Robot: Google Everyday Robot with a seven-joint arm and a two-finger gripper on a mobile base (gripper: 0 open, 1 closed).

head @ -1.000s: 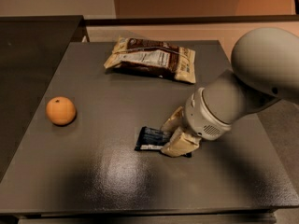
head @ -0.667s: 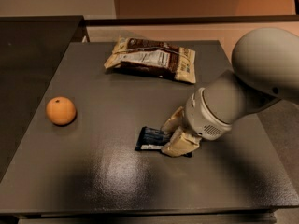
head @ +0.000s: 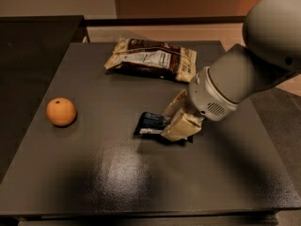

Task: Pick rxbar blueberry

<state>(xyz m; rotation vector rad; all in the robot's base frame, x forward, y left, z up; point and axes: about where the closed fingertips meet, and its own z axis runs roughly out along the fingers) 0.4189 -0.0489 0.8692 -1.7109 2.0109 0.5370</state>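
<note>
The gripper is low over the middle of a dark table. Its two cream fingers are closed on the right end of the rxbar blueberry, which is raised at that end. A snack bag lies behind, and an orange sits well apart at left.

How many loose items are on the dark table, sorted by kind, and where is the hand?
Snack bars: 1, the rxbar blueberry
Snack bags: 1, the cream-and-brown snack bag
Fruit: 1, the orange
Total: 3, all on the table
The hand is low at the bar's right end.
</note>
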